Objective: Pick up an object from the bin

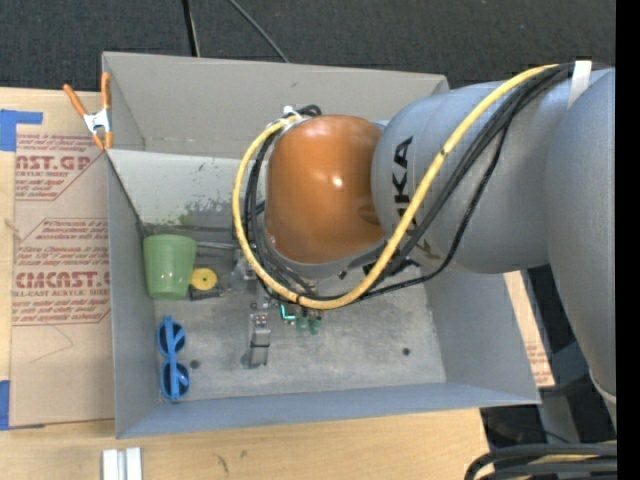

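**Robot claw hangs low over bare bin floor**

The arm (500, 168), its orange cover (320, 188) foremost, reaches into the grey metal bin (300, 88) from the right. The claw (260, 343) sits low over an open patch of floor, with nothing seen in its grip; whether it is open or closed cannot be told. Nearest it lie a small yellow disc (203, 280) and blue glasses (172, 358) to its left. A green cup (168, 263) rests by the left wall, touching the disc.
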`<state>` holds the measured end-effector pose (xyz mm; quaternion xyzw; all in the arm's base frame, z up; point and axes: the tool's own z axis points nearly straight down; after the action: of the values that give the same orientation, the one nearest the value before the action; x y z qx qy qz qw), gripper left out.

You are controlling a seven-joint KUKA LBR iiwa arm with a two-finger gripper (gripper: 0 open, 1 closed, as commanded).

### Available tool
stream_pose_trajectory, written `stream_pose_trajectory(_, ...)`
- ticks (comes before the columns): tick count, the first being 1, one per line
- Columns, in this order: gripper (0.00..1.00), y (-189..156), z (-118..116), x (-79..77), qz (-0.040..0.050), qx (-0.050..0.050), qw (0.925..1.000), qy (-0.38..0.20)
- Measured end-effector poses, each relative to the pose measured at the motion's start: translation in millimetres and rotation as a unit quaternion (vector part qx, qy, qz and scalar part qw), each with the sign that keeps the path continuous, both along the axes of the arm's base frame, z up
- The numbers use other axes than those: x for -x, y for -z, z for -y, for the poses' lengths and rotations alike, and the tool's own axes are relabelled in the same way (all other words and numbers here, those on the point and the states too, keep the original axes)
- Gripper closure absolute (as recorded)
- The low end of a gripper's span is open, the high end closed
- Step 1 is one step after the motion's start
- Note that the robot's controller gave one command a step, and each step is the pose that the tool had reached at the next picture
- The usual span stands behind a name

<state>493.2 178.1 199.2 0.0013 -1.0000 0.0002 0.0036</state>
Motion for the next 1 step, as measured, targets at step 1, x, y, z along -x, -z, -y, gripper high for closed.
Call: stream_pose_trajectory(1,0.00,86.9,12.7,-88.8,0.0039,0.000,0.9984,-0.057)
